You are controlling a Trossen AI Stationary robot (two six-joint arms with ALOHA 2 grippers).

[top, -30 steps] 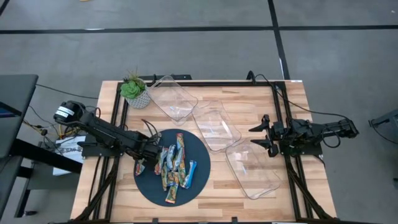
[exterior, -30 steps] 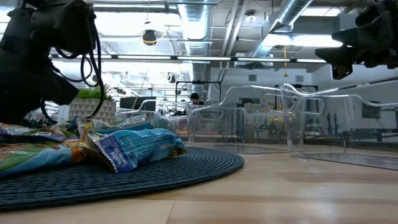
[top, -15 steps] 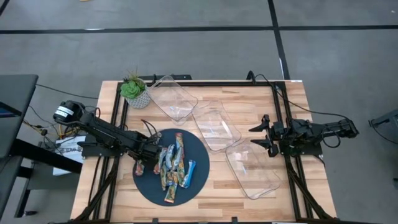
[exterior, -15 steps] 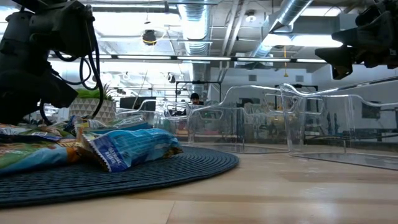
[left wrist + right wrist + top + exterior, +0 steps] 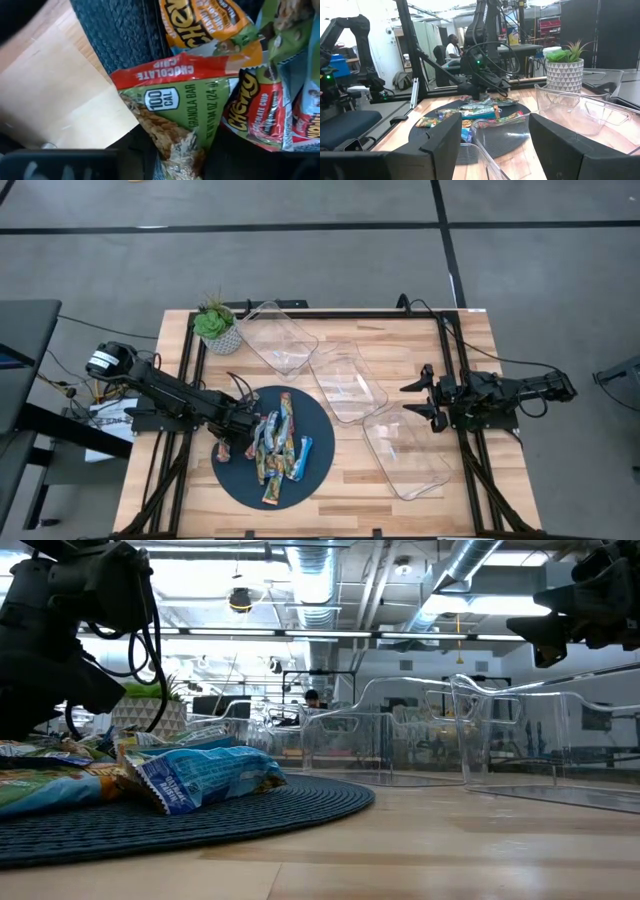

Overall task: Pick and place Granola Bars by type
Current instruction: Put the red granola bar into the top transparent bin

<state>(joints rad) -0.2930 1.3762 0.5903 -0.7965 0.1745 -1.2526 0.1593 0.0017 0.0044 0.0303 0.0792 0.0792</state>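
The wooden table [image 5: 400, 340] carried three clear trays [image 5: 346, 385] and a round mat [image 5: 238, 480] bearing the granola bars [image 5: 278, 442], where the left gripper [image 5: 243, 424] gripped a green-and-red bar [image 5: 182, 117], while the right gripper [image 5: 416, 400] hung open.

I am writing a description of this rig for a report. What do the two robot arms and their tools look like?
Both arms are dark, almost black, built from jointed segments. The left arm has a round silver-white cap at its base end, and thin black cables loop near the left tool. The right arm shows similar black cabling, and the right tool ends in two flat, dark, blocky fingers.
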